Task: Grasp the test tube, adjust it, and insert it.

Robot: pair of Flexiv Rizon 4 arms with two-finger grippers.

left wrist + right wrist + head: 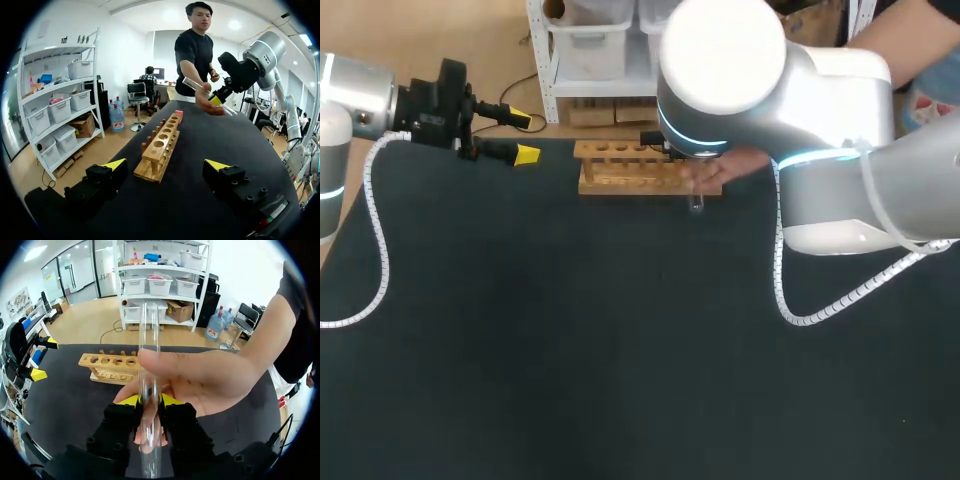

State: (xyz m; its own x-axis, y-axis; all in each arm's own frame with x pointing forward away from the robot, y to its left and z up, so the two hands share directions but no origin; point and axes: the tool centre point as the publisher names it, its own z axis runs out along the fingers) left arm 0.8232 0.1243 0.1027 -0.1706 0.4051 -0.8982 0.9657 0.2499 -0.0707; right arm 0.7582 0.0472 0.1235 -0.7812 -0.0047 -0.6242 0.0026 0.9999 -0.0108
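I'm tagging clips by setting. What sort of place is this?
Probably a robotics lab bench: a left arm and right arm over a dark table, a wooden tube rack, and a person's hand holding a glass test tube in the right end effector.

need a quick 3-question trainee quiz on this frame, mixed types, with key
1. Fill in: the jaws of the left arm are ___.
2. True or false: the test tube already stands in the wooden rack.
3. Besides the jaws of the right arm, what touches the tube? A) the left arm B) a person's hand C) the rack
Key: 1 open; 2 false, the rack's holes are empty; 3 B.
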